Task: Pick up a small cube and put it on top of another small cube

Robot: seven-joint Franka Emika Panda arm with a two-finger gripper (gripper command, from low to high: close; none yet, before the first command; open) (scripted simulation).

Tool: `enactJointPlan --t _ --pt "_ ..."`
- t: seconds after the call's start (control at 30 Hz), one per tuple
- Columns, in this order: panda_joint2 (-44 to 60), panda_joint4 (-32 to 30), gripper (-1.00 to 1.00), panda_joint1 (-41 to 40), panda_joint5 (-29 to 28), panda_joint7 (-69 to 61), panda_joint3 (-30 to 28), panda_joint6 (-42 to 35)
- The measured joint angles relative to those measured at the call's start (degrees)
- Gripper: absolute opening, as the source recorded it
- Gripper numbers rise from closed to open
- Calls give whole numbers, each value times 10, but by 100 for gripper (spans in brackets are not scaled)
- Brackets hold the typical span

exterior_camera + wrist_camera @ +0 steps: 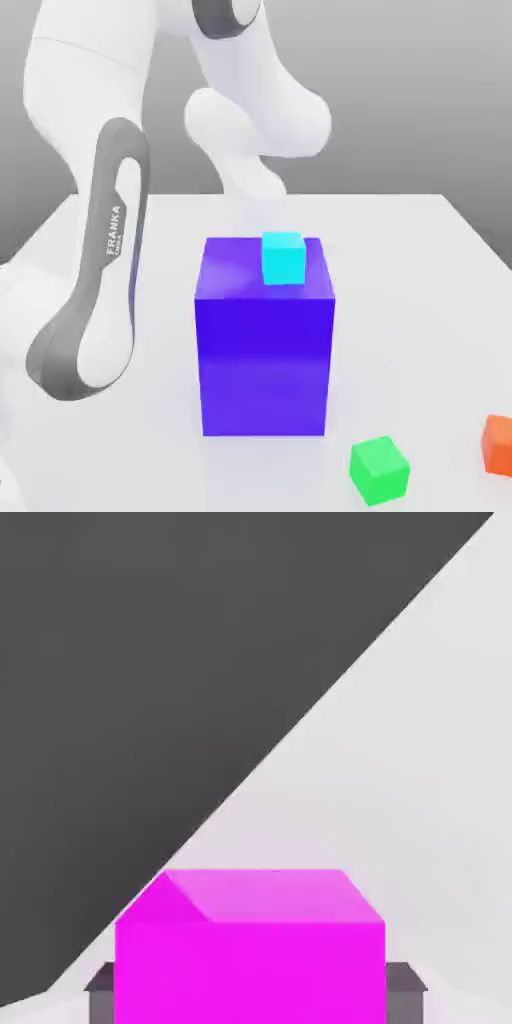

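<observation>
right up against my hand camera sits the small magenta-pink cube (250, 952), square between the two dark fingertips (102, 990) — one pressed to each side of it, so my gripper (250, 992) is clamped on the cube. beyond it i see pale table (420, 762) and a dark backdrop. from the exterior view, the white arm (95, 290) bends down behind the big blue-violet block (265, 340), which hides the gripper and cube from that side. a cyan cube (283, 257) rests on the block's top, a little right of its middle. a green cube (379, 469) and an orange cube (497, 445) lie on the table toward the exterior view's right — well apart from the block.
</observation>
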Motion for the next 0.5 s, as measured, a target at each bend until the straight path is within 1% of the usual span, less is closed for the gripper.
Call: enactJointPlan --t 0.07,0.2,0.5 --pt "-1 0 -100 0 0 0 -1 -1" --pt "-71 -20 -100 15 -16 9 -13 -51" --pt "-194 -149 -100 138 -75 -45 88 -40"
